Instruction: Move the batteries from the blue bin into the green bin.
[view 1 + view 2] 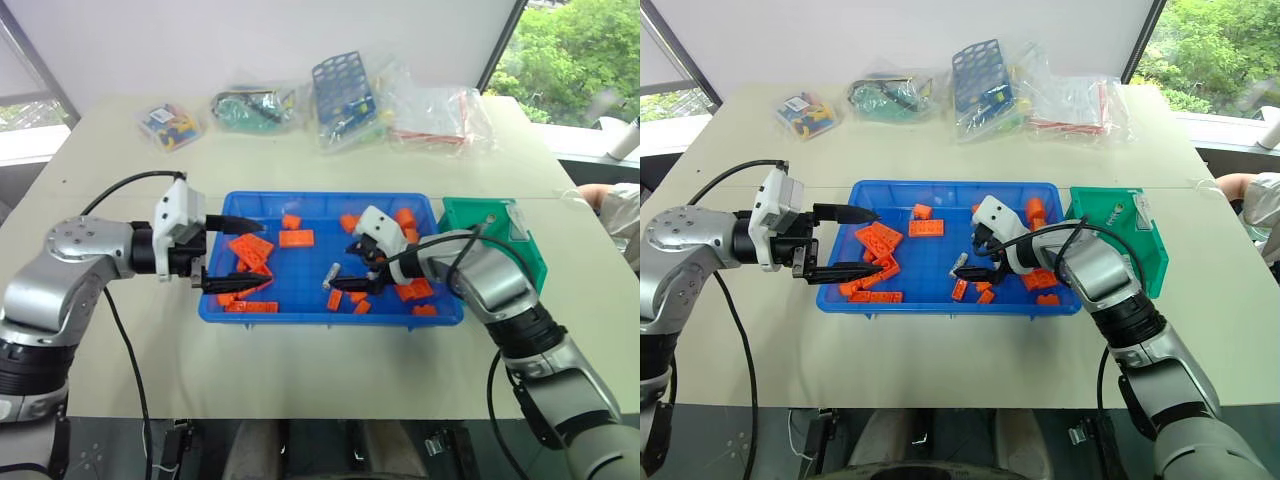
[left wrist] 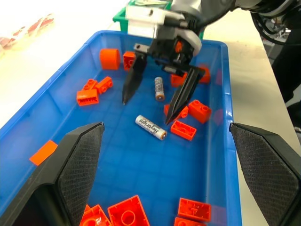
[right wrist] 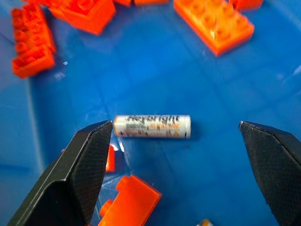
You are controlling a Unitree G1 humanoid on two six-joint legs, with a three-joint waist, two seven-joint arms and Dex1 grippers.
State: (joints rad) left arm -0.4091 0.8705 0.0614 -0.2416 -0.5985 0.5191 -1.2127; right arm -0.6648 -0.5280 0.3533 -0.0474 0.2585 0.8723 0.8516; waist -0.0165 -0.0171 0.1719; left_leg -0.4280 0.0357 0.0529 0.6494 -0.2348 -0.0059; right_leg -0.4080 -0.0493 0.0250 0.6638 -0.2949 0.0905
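From the head, left eye first, the blue bin sits mid-table with the green bin touching its right end; the left gripper hangs over the tray's left part with its two black fingers spread and nothing between them, and the right gripper reaches in from the right, also spread wide and empty, just beside one battery lying on the floor among orange bricks. The right eye shows the same layout, with four clear bags and a blue rack lined along the table's far edge, well apart from the tray, and bare tabletop in front of it. The left wrist camera counts two batteries: one lying just under the right gripper's fingertips, the second beyond them, both on open blue floor with bricks scattered toward the walls. The right wrist camera looks down on a single battery, lying crosswise between its two wide-open fingers, untouched, with a small brick near the one fingertip
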